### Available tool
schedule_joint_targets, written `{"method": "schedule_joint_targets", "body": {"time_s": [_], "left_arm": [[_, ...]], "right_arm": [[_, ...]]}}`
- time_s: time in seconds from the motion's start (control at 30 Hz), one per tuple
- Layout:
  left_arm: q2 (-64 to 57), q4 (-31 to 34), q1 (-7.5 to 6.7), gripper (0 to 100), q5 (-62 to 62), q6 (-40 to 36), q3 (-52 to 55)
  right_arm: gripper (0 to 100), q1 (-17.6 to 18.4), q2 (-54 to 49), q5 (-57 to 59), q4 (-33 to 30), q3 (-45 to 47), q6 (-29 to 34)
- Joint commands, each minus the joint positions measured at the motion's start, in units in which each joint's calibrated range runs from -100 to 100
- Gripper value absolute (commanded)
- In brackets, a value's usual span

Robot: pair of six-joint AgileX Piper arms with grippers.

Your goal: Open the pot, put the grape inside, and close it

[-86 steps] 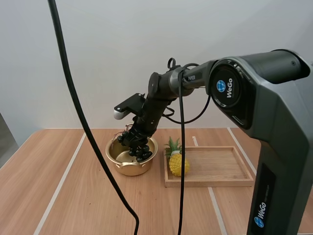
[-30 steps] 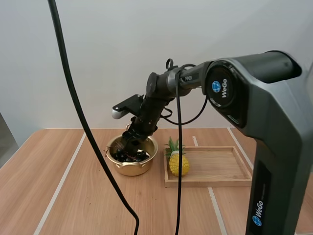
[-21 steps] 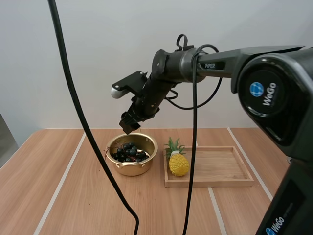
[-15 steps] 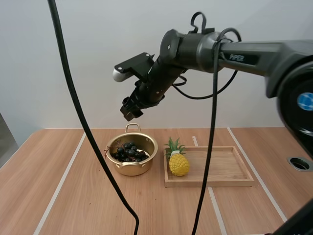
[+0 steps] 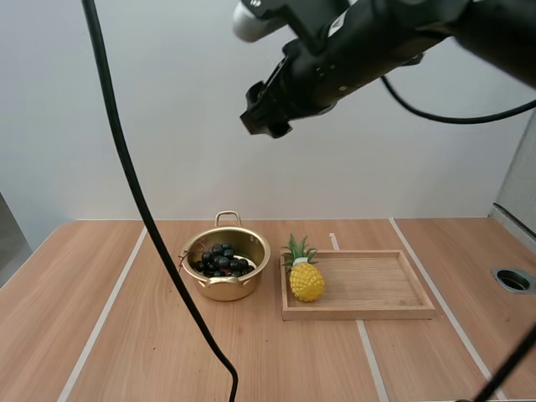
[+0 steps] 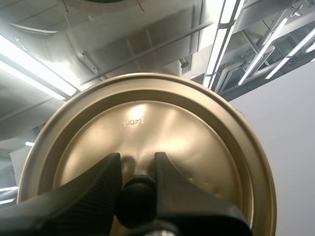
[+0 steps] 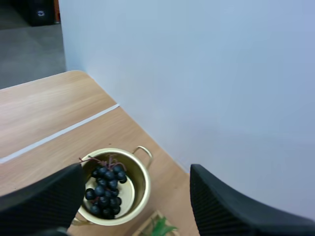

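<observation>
A gold pot (image 5: 226,280) stands uncovered on the table with a bunch of dark grapes (image 5: 219,260) lying inside it. My right gripper (image 5: 266,113) hangs high above the pot and a little to its right, open and holding nothing. In the right wrist view its fingers (image 7: 47,199) stand wide apart, with the pot (image 7: 140,177) and the grapes (image 7: 106,189) far below between them. My left gripper (image 6: 138,164) is shut on the black knob (image 6: 137,199) of the gold pot lid (image 6: 162,125), whose top side faces the camera.
A wooden tray (image 5: 377,289) lies to the right of the pot, and a small toy pineapple (image 5: 306,278) stands at the tray's left end. A round hole (image 5: 512,280) sits near the table's right edge.
My right gripper lowered the grapes into the pot, let go of them and rose high above the table. The grapes stay in the pot.
</observation>
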Motion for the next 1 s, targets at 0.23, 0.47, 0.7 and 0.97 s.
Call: {"method": "schedule_joint_targets", "body": {"time_s": [0.23,0.47,0.7,0.97], "left_arm": [[-0.39,0.46,0.05,0,-2.05,-0.36,-0.28],[-0.39,0.46,0.05,0,-2.05,-0.36,-0.28],[-0.39,0.46,0.05,0,-2.05,-0.36,-0.28],[-0.39,0.46,0.05,0,-2.05,-0.36,-0.28]], "right_arm": [[100,-0.12,-16.73,9.28,-5.56,-0.33,2.52],[19,-0.12,-21.13,19.04,-6.29,-0.33,2.63],[0,-0.12,-23.66,19.04,-6.04,-0.33,4.32],[0,-0.20,-27.55,19.04,-4.75,0.98,5.37]]}}
